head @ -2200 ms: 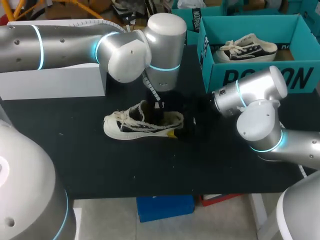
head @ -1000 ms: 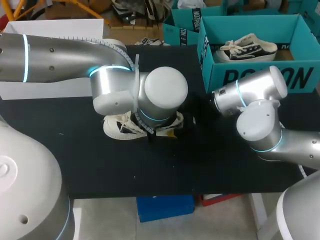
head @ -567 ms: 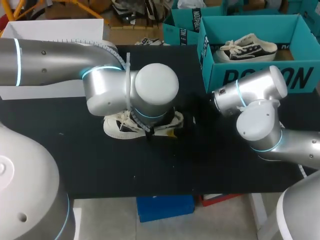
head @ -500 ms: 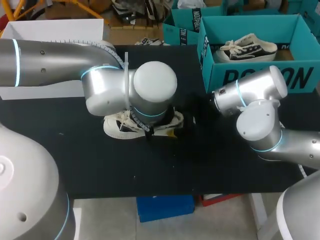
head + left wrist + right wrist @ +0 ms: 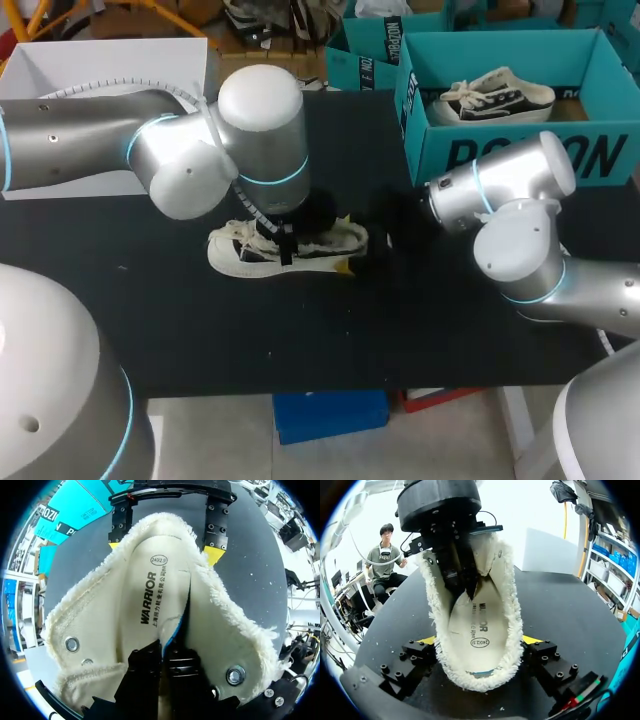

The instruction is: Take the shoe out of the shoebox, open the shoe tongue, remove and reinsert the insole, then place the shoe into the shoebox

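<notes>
left hand [image 5: 163,649] pinching insole [image 5: 150,580] | inside shoe [image 5: 235,630] (fleece-lined) | right hand [image 5: 164,550] clamps heel

Black matte table [image 5: 200,330], evenly lit, dotted with a few small pale specks; large white box [image 5: 110,65] sitting at its far left corner.

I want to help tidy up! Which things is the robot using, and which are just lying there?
Using: fleece-lined sneaker, insole, left gripper, right gripper, teal shoebox.
Lying about: second sneaker in the shoebox, white box.
</notes>
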Available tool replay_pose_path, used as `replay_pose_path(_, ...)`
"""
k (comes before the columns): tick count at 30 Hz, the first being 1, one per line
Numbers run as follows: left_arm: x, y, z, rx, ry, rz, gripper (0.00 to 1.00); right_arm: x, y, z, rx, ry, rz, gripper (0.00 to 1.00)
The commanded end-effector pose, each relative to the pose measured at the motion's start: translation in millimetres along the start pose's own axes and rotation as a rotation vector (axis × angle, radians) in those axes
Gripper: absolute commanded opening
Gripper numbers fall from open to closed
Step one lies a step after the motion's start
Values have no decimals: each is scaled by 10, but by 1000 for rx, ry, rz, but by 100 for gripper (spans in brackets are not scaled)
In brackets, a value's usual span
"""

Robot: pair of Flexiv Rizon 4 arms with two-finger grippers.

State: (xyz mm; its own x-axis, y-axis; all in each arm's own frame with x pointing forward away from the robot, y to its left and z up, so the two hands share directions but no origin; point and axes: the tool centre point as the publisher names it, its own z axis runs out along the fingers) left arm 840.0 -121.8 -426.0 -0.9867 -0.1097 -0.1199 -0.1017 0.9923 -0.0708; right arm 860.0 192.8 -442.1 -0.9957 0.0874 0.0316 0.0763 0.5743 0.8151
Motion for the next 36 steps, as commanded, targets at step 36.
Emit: replay_pose_path(36, -12, -85, -268, 153, 98, -10, 0, -9, 1, 7, 1, 0, 0, 0)
